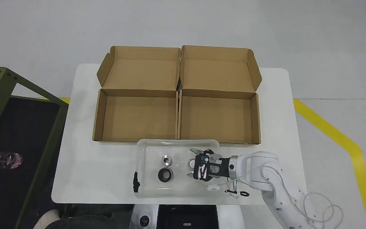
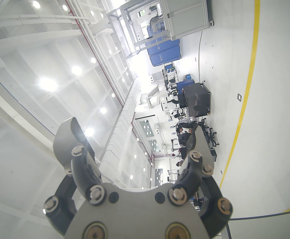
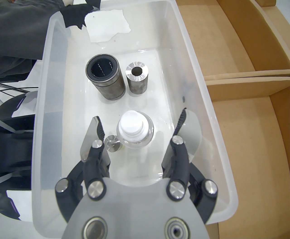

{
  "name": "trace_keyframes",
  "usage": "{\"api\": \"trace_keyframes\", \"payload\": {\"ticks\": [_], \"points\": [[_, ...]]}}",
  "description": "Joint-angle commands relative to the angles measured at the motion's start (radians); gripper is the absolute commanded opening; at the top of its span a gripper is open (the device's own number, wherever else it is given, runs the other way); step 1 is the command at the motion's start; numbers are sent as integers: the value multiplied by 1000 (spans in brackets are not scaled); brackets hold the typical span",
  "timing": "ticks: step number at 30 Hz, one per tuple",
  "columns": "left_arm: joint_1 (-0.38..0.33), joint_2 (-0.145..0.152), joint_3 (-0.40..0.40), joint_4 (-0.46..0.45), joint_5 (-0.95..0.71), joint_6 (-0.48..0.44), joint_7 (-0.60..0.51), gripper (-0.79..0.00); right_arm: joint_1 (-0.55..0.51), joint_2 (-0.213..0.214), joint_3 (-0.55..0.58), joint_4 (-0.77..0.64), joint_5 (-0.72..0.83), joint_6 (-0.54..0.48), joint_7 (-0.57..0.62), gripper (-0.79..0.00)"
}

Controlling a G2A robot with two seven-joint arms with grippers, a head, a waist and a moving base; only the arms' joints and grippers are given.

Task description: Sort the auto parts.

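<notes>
A clear plastic bin (image 3: 199, 74) (image 1: 150, 146) stands at the table's front edge and holds the parts. Inside it stand a large dark bearing cylinder (image 3: 106, 77) (image 1: 166, 174) and a smaller steel sleeve (image 3: 137, 78) (image 1: 165, 160). A small clear bottle with a white cap (image 3: 135, 130) stands upright, with a little metal disc (image 3: 112, 143) touching its side. My right gripper (image 3: 140, 118) (image 1: 200, 166) hangs open inside the bin, its fingers on either side of the bottle without touching it. My left gripper (image 2: 136, 129) is open, holds nothing and points across the hall, slightly upward.
Two open cardboard boxes (image 1: 137, 117) (image 1: 218, 119) sit side by side behind the bin, lids folded back. A torn white label (image 3: 106, 25) and black tape (image 3: 76, 14) mark the bin's far end. A dark cart (image 1: 23, 149) stands left of the table.
</notes>
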Motion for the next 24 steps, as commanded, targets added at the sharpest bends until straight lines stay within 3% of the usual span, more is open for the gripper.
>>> {"api": "trace_keyframes", "payload": {"ticks": [1,6,8,11,12,24], "points": [[0,0,0,0,0,0,0,0,5,1,-4,6,1,5,0,-400],[0,0,0,0,0,0,0,0,13,4,-13,18,4,6,-6,-474],[0,0,0,0,0,0,0,0,16,5,-16,22,9,-1,-11,-551],[0,0,0,0,0,0,0,0,22,8,-21,22,12,-16,-24,-751],[0,0,0,0,0,0,0,0,26,9,-22,16,3,-18,-28,-785],[0,0,0,0,0,0,0,0,42,18,-37,-9,-76,-61,-197,-785]]}}
